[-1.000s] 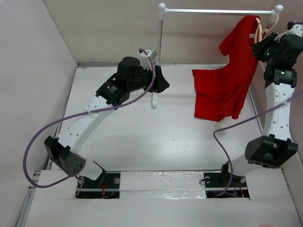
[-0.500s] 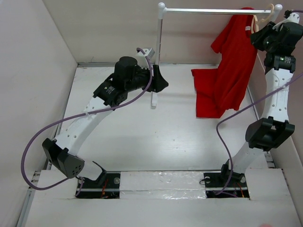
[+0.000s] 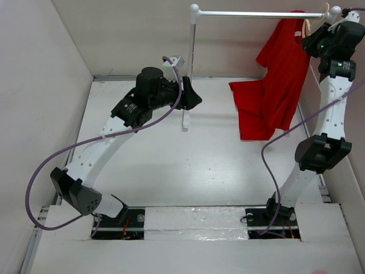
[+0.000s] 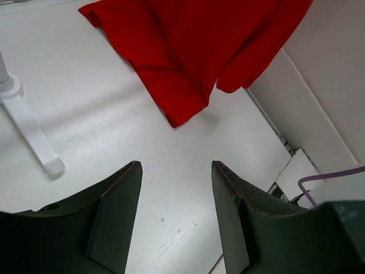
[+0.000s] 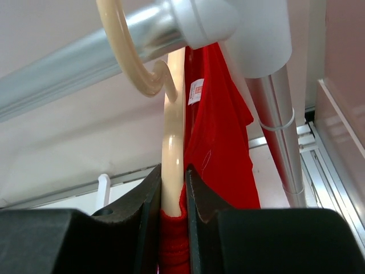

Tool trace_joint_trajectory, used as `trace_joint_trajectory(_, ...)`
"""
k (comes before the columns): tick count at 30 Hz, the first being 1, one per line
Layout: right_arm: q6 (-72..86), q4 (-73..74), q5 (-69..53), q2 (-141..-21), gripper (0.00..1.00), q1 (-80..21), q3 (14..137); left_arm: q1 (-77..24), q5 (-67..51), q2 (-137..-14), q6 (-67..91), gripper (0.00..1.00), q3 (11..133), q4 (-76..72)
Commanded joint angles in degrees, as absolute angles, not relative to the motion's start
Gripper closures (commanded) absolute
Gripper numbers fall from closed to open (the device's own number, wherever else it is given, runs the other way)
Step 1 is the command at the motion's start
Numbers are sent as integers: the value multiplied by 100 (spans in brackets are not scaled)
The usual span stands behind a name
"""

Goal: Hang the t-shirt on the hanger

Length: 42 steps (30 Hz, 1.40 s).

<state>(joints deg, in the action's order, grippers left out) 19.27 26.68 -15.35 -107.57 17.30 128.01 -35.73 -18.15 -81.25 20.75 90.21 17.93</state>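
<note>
Right wrist shows you the right gripper (image 5: 173, 191) pinching the hanger (image 5: 173, 125), with the t-shirt (image 5: 219, 131) hanging from it beside the rail (image 5: 68, 63). Your left gripper (image 4: 174, 188) stands half open.

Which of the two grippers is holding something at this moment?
The right gripper: its jaws are shut on the hanger, which carries the t-shirt, up at the rail. The left gripper hangs open and empty above the table.

the white counter (image 3: 188, 171) carries the flat foot of the clothes rail's left post (image 3: 185, 122) toward the back middle, and at the back right the lowest folds of the hanging red t-shirt (image 3: 259, 117) appear to rest on it.
</note>
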Motion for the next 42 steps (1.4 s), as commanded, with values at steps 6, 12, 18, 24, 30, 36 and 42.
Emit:
trace_joint_trajectory(6, 2100, 1934, -1310, -10275, 100, 1775, 12112, -3551, -1898, -8077, 2083, 52, 9114, 1538)
trace_joint_trajectory(12, 2372, 1670, -1310, -9713, 35, 1828, 11479, -3499, -1873, -8130, 2040, 47, 9210, 1643)
trace_joint_trajectory(18, 2628, 1872, -1081, -9186, 0, 1828, 11620, -3253, -1696, -8139, 1986, 43, 9527, 1951)
trace_joint_trajectory(24, 3093, 1251, -1440, -7675, 0, 1548, 10052, -3129, -1293, -7990, 2056, 43, 9791, 1995)
trace_joint_trajectory(30, 3796, -147, -2424, -5884, 0, 443, 7746, -3129, -485, -7480, 2276, 43, 9695, 1917)
trace_joint_trajectory(36, 3885, 560, -2778, -4976, 0, -675, 6505, -3129, 439, -6409, 2478, 37, 8580, 1591)
trace_joint_trajectory(42, 3630, 1493, -2118, -4192, 0, -967, 5951, -3129, 256, -5836, 2715, 41, 7735, 1600)
